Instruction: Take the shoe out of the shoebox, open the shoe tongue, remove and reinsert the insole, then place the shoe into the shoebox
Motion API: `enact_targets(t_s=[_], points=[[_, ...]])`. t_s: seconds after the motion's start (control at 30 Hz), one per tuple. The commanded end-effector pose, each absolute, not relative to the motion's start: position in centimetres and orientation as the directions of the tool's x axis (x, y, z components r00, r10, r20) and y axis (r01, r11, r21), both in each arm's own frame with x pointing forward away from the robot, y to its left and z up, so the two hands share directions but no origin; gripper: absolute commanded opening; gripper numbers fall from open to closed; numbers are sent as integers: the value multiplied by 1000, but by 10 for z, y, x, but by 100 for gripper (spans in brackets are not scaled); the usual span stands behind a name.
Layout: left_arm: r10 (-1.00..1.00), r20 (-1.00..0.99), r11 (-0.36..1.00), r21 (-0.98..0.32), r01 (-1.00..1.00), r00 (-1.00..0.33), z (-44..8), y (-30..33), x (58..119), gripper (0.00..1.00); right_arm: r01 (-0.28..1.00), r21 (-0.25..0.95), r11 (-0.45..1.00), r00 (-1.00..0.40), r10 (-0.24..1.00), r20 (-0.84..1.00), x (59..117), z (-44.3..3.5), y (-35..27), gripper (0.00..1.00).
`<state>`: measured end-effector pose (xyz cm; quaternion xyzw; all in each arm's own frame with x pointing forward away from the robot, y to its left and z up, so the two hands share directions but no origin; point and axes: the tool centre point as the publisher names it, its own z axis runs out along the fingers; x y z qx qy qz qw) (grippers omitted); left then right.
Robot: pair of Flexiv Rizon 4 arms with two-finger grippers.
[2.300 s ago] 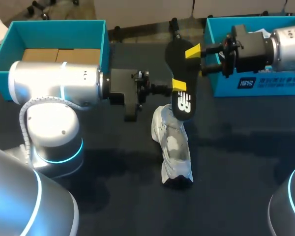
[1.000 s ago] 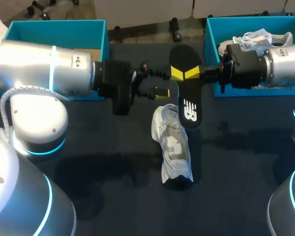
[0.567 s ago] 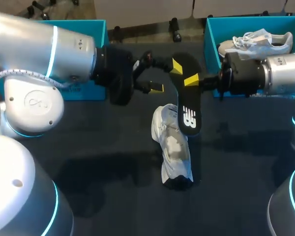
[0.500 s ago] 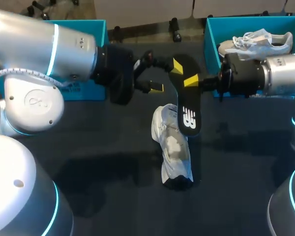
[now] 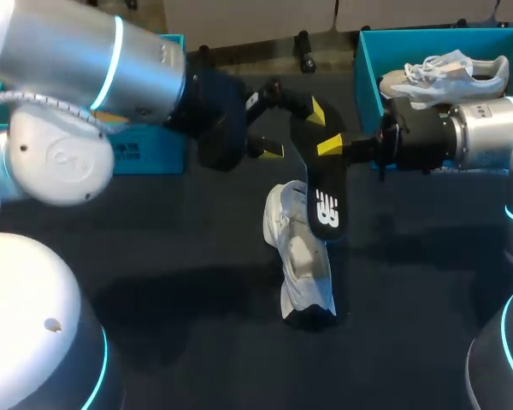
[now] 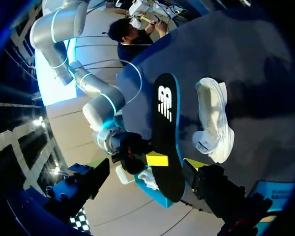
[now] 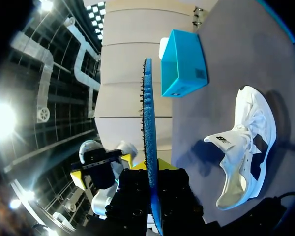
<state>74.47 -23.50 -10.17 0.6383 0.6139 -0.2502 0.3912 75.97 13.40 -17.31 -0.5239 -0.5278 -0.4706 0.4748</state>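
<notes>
Teal shoebox [image 5: 154, 158], far left of the counter [image 5: 197, 256], largely hidden behind the left arm.

Left hand [image 5: 296, 130]: fingers spread wide, one to each side of the insole's far, plain end. That end lies between them, but they are not closed on it from both sides.

Black insole [image 5: 323, 184]: held clear of the counter, its long axis running from the far side toward the near side. The printed end is nearest the sneaker. In the head view that end overlaps the sneaker's collar. Both wrist views show a gap between the two, so contact is not confirmed.

White sneaker [image 5: 303, 265]: out of the box, on the counter at centre, its length lying nearly in line with the insole. It sits below and ahead of both hands. Whether it stands upright or leans on its side cannot be told.

Right hand [image 5: 329, 147]: clamped on the insole partway along its length. The right wrist view shows the insole edge-on between its fingers.

Second teal shoebox [image 5: 365, 85], far right, containing a second sneaker [image 5: 445, 68].

Assessment: reinsertion appears to be the step in hand. The deciding relation is plain end to collar. The right hand carries the insole, and the insole needs to be tipped well down to slide plain end first into the sneaker.
</notes>
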Motion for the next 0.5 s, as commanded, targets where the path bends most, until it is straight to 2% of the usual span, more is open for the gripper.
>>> enact_targets(t_s=[0.03,0.17,0.5], points=[[799,-598,69,199,978,65,-85,-244,752,100,1000,-1,12,-1,107,994,762,-175,137,0],[848,-529,89,165,982,12,-84,-245,754,100,1000,0,17,-2,108,994,763,-175,139,0],[937,-347,113,192,975,-40,-91,-250,763,100,999,-4,33,0,102,995,764,-178,143,0]])
